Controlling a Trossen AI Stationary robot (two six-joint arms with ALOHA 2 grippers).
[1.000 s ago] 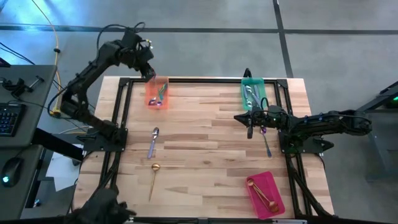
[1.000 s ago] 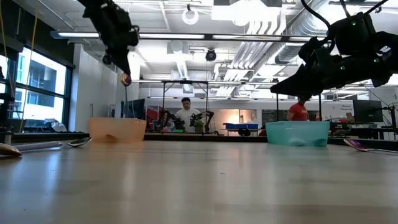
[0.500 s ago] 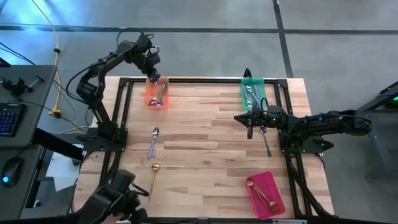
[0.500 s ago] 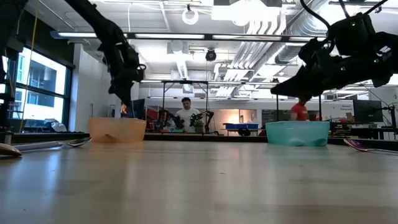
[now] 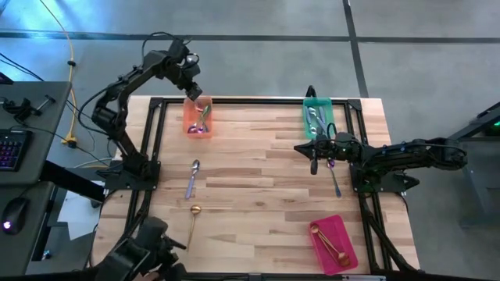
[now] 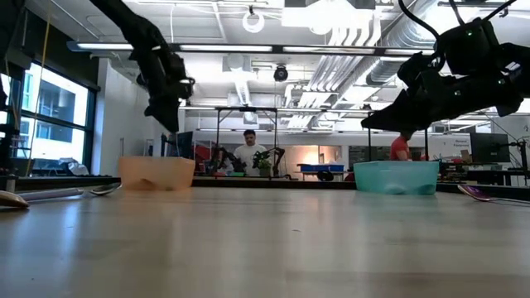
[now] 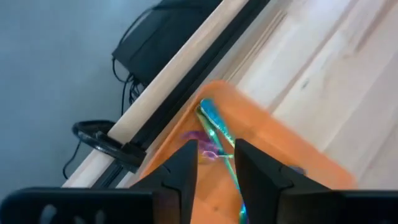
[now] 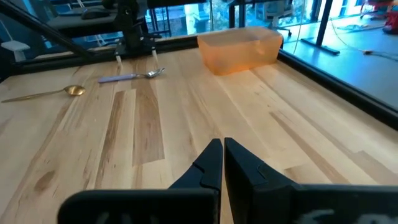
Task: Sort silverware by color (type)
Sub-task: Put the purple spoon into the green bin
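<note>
Behind the wooden table (image 6: 265, 240), 2 people (image 6: 248, 151) occupy the workshop.

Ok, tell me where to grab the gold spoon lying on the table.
Take the gold spoon at mid-handle, coming straight down with the tool's fingers across the handle. It lies flat, bowl toward the lavender-handled spoon, with bare wood either side, so the slim handle is probably the easiest part to pinch.

3 trays on the wooden table (image 5: 258, 164) — orange (image 5: 190, 117), green (image 5: 306, 117), pink (image 5: 341, 232).

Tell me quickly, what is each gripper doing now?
Left gripper: open, empty, above the orange tray.
Right gripper: shut, holding nothing, near the green tray.
</note>
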